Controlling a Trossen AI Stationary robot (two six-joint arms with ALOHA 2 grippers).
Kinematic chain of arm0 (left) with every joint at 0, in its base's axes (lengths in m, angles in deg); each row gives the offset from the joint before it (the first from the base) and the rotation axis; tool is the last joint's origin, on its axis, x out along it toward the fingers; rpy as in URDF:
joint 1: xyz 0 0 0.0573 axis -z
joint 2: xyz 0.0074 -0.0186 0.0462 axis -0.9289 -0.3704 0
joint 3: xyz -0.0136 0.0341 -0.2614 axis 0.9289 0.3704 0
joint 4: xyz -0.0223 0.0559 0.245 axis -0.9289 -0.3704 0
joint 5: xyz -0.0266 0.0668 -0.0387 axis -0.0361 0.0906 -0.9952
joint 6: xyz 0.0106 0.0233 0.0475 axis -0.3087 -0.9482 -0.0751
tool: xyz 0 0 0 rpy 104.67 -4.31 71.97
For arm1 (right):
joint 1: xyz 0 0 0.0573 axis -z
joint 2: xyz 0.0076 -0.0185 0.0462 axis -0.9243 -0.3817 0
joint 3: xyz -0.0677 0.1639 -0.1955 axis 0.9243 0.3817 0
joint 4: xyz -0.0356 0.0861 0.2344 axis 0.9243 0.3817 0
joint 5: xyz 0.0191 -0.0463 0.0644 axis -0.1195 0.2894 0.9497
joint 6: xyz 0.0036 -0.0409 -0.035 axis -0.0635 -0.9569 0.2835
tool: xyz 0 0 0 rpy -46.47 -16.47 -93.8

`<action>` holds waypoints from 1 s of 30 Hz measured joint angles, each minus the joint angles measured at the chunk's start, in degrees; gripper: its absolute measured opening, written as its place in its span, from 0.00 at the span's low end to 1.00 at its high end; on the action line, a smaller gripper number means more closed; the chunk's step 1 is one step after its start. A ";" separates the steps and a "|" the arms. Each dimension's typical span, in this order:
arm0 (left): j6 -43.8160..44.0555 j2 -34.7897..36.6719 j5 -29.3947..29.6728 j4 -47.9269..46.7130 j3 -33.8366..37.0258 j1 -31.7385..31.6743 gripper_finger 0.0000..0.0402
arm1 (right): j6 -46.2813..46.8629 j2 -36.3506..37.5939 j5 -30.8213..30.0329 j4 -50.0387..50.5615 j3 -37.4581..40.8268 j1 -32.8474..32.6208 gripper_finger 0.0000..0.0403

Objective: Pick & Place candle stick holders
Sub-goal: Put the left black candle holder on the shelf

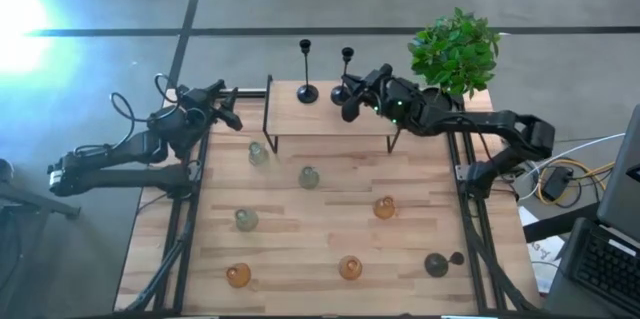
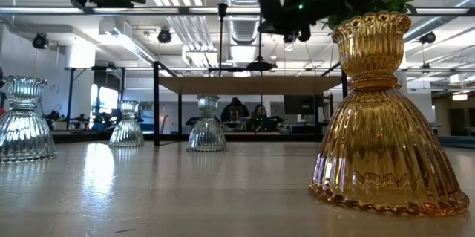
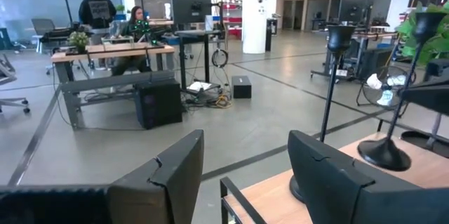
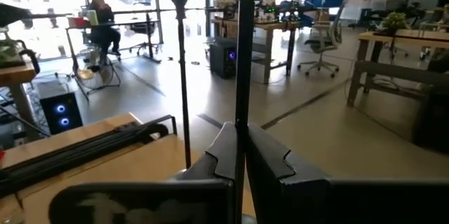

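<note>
Two slim black candlesticks are at the raised wooden shelf (image 1: 330,119) at the table's far middle: one stands on it at the left (image 1: 307,71), one is held just above it at the right (image 1: 346,67). My right gripper (image 1: 350,104) is shut on the right candlestick's stem (image 4: 240,76). My left gripper (image 1: 232,111) hangs open and empty at the shelf's left end, with both candlesticks ahead of it in the left wrist view (image 3: 327,104). Several small glass holders stand on the table, some pale green (image 1: 309,176), some amber (image 1: 384,207). My right gripper pinches the right candlestick's thin stem (image 4: 240,129) between its two fingers (image 4: 223,155). The fingers come about level from the table's right side and lie across the stem. The candlestick is upright. Its domed base (image 3: 383,155) is in the air just above the shelf.
A leafy green plant (image 1: 455,49) stands at the shelf's far right, close to my right arm. A dark holder (image 1: 437,264) stands near the table's front right. In the low view a big amber holder (image 2: 378,118) stands close to the camera. People sit at desks beyond the table.
</note>
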 joint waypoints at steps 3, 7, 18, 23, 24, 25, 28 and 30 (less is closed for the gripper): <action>0.02 0.00 0.00 0.00 0.00 0.00 0.53 | 0.17 -2.27 -0.05 -1.32 -1.11 0.21 0.02; 0.02 0.00 0.00 -0.02 0.00 0.00 0.53 | 0.46 -4.81 -0.02 -1.08 -2.41 0.36 0.02; -0.17 0.00 0.00 -0.30 0.04 -0.02 0.53 | 1.53 -8.37 -0.03 -1.38 -4.61 2.13 0.02; -0.22 -0.02 0.40 -0.48 0.07 -0.01 0.53 | 2.17 -8.44 0.11 -1.35 -4.58 2.99 0.02; -0.24 -0.02 0.73 -0.48 0.10 -0.01 0.53 | 2.56 -8.44 0.33 -1.33 -4.44 2.99 0.02; -0.26 -0.01 1.10 -0.48 0.16 -0.02 0.53 | 2.64 -8.46 0.59 -1.27 -4.38 3.01 0.02; -0.28 -0.02 1.64 -0.52 0.29 -0.04 0.53 | 2.32 -8.51 1.48 -1.29 -4.36 3.04 0.02; -0.28 -0.02 1.64 -0.48 0.45 -0.04 0.53 | 2.23 -8.81 1.50 -1.46 -4.38 3.04 0.02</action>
